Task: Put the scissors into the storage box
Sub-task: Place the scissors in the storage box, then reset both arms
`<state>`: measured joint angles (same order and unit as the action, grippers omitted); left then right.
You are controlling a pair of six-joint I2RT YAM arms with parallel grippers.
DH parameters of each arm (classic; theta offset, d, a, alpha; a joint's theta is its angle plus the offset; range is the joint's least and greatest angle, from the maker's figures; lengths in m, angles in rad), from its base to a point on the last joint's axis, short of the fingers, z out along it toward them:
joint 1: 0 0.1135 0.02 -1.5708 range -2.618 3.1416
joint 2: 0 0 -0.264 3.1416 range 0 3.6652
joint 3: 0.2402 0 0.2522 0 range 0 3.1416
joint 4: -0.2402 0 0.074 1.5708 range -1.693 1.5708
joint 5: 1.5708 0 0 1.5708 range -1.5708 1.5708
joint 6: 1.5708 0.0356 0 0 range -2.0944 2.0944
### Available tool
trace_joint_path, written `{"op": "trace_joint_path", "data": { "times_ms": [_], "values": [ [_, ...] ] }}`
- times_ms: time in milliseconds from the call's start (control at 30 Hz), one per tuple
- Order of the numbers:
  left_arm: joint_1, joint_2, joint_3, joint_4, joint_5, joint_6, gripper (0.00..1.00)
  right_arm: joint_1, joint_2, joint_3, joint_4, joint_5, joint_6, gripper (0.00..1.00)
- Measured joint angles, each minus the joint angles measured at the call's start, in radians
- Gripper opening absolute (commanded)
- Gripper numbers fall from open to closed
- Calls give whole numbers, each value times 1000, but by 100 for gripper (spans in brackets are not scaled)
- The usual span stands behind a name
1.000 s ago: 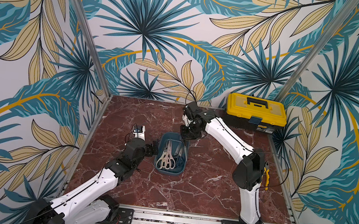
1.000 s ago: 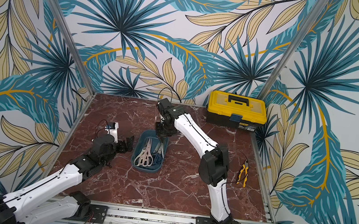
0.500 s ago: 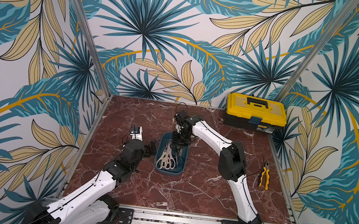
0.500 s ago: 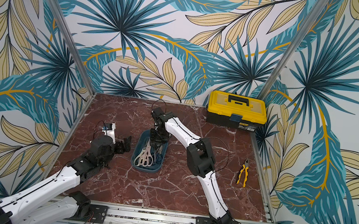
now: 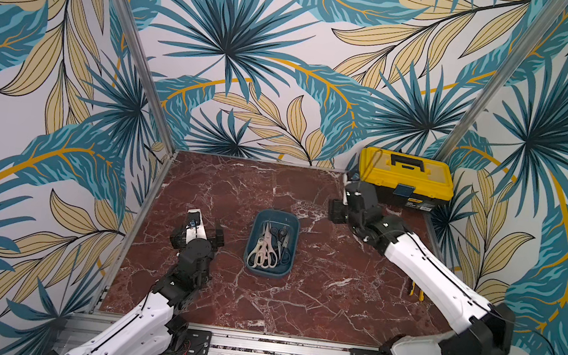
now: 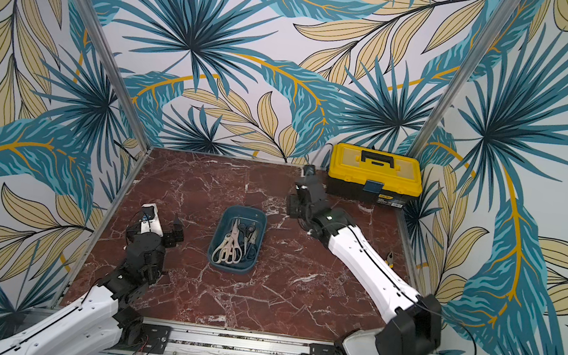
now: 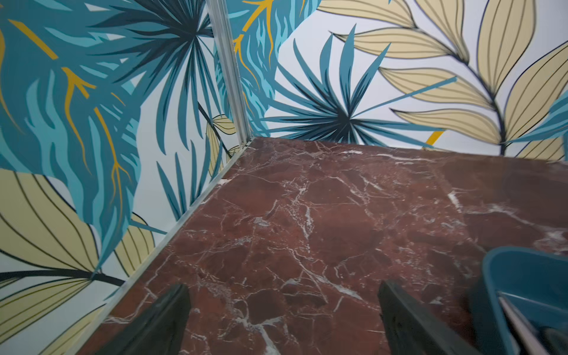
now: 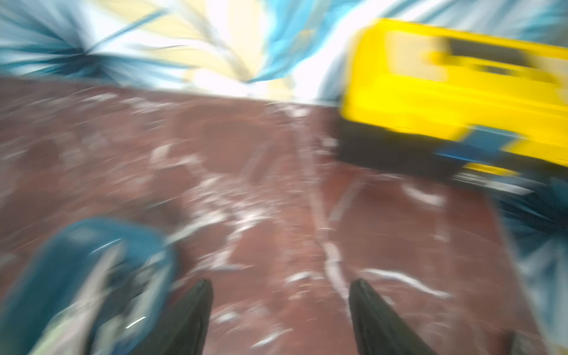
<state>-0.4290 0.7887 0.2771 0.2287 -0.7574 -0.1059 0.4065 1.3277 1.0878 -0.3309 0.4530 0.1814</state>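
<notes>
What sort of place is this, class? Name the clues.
Likely a robot test booth: left arm and right arm on a metal rail, leaf-print walls round a marble-look table, a toolbox on it.

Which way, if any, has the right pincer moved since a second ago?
Yes. The right pincer has pulled away from over the storage box and now sits nearer the yellow toolbox, jaws apart and empty.

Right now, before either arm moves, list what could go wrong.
1. The right tool is open close to the yellow toolbox, and its wrist view is motion-blurred: a fast swing could clip it.
2. The pliers lie at the table edge beside the right arm, which might sweep them off.
3. The left tool stands open beside the storage box; a careless move could shove it and its scissors.
</notes>
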Motion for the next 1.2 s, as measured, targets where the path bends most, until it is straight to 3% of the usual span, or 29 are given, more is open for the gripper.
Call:
{"op": "trace_joint_path", "data": {
  "times_ms": [67, 200, 600, 800, 867, 1000, 1033, 1200],
  "values": [
    [6, 71, 0, 43, -8, 43, 100, -79, -35, -165, 98, 58, -39, 77],
    [35, 167, -20, 187, 22, 102, 100, -139, -40, -378, 237, 89, -112, 77],
    [221, 452, -80, 633, 312, 209, 100, -233, 159, -559, 849, 52, -182, 75],
    [296, 731, -97, 934, 422, 187, 100, -299, 171, -778, 1249, -39, -178, 77],
    [300, 790, -112, 989, 452, 187, 100, -303, 199, -816, 1286, -53, -176, 78],
    [300, 752, -80, 917, 470, 184, 100, -309, 197, -732, 1250, -60, -163, 79],
    [300, 744, -40, 867, 472, 185, 100, -312, 193, -712, 1251, -62, -158, 99],
    [321, 738, 113, 726, 492, 169, 100, -320, 189, -696, 1249, -70, -146, 100]
  ]
}}
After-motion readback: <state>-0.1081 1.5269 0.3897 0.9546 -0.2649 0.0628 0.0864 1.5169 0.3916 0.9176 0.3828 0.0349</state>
